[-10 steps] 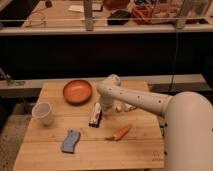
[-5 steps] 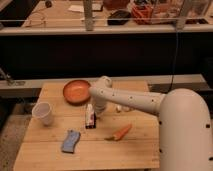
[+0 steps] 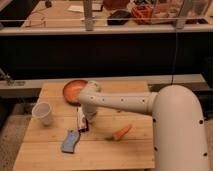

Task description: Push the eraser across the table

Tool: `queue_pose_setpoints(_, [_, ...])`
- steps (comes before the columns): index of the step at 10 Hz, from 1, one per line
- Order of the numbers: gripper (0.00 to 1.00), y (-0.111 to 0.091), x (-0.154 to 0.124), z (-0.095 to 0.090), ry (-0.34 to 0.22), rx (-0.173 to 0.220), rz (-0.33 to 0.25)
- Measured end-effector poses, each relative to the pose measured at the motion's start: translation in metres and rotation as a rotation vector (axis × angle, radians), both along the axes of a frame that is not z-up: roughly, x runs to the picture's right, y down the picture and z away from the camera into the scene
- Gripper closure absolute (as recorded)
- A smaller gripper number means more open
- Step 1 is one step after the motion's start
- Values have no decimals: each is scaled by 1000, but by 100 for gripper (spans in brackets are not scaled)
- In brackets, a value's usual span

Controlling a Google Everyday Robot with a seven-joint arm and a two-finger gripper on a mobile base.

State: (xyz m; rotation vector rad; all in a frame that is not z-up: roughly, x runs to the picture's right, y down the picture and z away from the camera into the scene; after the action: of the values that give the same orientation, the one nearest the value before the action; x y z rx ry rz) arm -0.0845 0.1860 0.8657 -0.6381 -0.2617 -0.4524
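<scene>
The eraser (image 3: 82,121) is a small dark block with a whitish top, lying near the middle-left of the light wooden table (image 3: 130,150). My white arm reaches in from the right across the table. The gripper (image 3: 86,113) sits at the end of the arm, directly at the eraser's right side and touching or nearly touching it. Its fingers are hidden behind the wrist.
An orange bowl (image 3: 73,90) stands at the back of the table just behind the arm. A white cup (image 3: 43,113) is at the left. A blue wavy sponge (image 3: 70,141) lies just in front of the eraser. A carrot (image 3: 121,132) lies to the right.
The arm has swept left across the table, and the eraser has slid left with it, closer to the blue sponge and the cup.
</scene>
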Motion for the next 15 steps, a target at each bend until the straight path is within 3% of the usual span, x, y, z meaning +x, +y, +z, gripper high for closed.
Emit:
queue_pose_setpoints(3, [97,3,-27,0,-25,12,-35])
queue_pose_setpoints(6, [97,16,-33,-8,-29,20,-50])
queue_pose_setpoints(9, [97,2,-41,1,-30,28,-55])
queue_pose_setpoints(13, [97,9,-51,-3,-32,35,-62])
queue_pose_setpoints(15, [97,0,-52,5,-28,42,-64])
